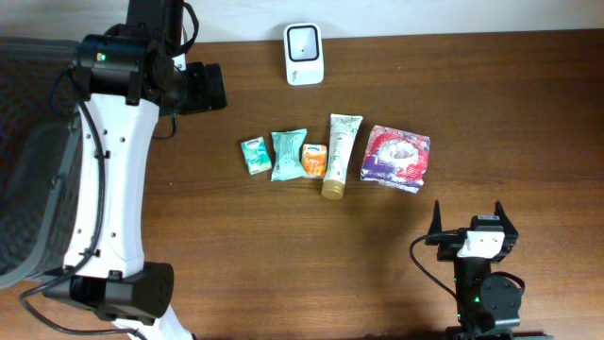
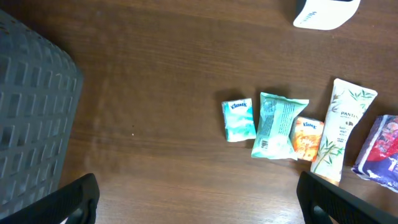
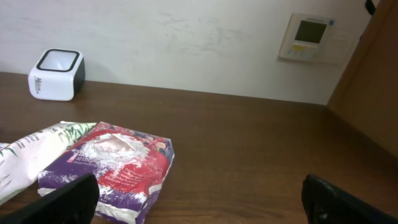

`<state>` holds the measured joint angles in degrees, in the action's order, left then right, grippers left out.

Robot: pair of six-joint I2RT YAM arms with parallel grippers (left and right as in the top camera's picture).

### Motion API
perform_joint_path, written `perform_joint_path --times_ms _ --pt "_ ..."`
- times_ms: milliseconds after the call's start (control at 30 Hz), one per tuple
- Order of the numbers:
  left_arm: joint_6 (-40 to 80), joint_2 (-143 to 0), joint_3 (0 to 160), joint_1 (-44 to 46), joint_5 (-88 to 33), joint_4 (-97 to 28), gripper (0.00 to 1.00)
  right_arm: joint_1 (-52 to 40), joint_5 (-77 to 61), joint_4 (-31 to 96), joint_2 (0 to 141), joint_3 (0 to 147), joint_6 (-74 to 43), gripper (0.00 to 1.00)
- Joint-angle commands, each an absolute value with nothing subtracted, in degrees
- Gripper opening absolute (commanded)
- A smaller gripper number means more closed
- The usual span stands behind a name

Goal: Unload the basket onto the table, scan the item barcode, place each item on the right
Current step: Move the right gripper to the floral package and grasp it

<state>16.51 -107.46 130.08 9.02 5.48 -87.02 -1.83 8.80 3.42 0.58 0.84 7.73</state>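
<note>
Five items lie in a row mid-table: a small Kleenex pack (image 1: 256, 156) (image 2: 239, 120), a teal wipes pack (image 1: 287, 154) (image 2: 278, 124), an orange packet (image 1: 314, 159) (image 2: 307, 138), a white Pantene tube (image 1: 340, 154) (image 2: 341, 127) and a purple-red tissue pack (image 1: 397, 157) (image 3: 112, 168). A white barcode scanner (image 1: 304, 53) (image 3: 57, 74) stands at the table's far edge. My left gripper (image 1: 223, 88) (image 2: 199, 208) hovers open at the far left, well away from the items. Near the front right, my right gripper (image 1: 469, 219) (image 3: 199, 202) is open and empty, short of the tissue pack.
A grey plastic basket stands on the table's left side. A white wall with a thermostat panel (image 3: 310, 36) backs the table. Bare wood (image 1: 528, 113) stretches right of the tissue pack.
</note>
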Motion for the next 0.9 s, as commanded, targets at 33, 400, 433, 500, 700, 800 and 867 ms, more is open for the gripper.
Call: perform_joint_path --times_ms 33,400,433,500,700,800,867 --pt "16.69 -107.13 130.5 8.82 6.46 -87.11 0.99 -1.48 -14.06 -0.99 0.21 0.32 0.34 0.99" --pt "16.69 -107.13 130.5 8.82 6.46 -87.11 0.99 -1.48 -8.08 -25.32 10.33 19.46 8.51 0.99" --pt "16.69 -107.13 130.5 8.82 6.46 -87.11 0.99 -1.45 -7.77 -16.38 15.14 25.47 11.73 0.99" --pt "16.69 -107.13 130.5 8.82 6.46 -87.11 0.99 -1.48 -5.28 -0.75 26.04 36.91 12.01 0.98" --pt "16.69 -107.13 130.5 8.82 6.46 -87.11 0.99 -1.43 -7.75 42.72 66.37 76.9 11.99 0.99" --pt "16.69 -107.13 130.5 8.82 6.46 -87.11 0.99 -1.48 -19.25 59.2 82.02 91.18 10.5 0.99" --pt "16.69 -107.13 130.5 8.82 6.46 -87.11 0.99 -1.48 -26.46 63.75 87.61 93.03 10.07 0.99"
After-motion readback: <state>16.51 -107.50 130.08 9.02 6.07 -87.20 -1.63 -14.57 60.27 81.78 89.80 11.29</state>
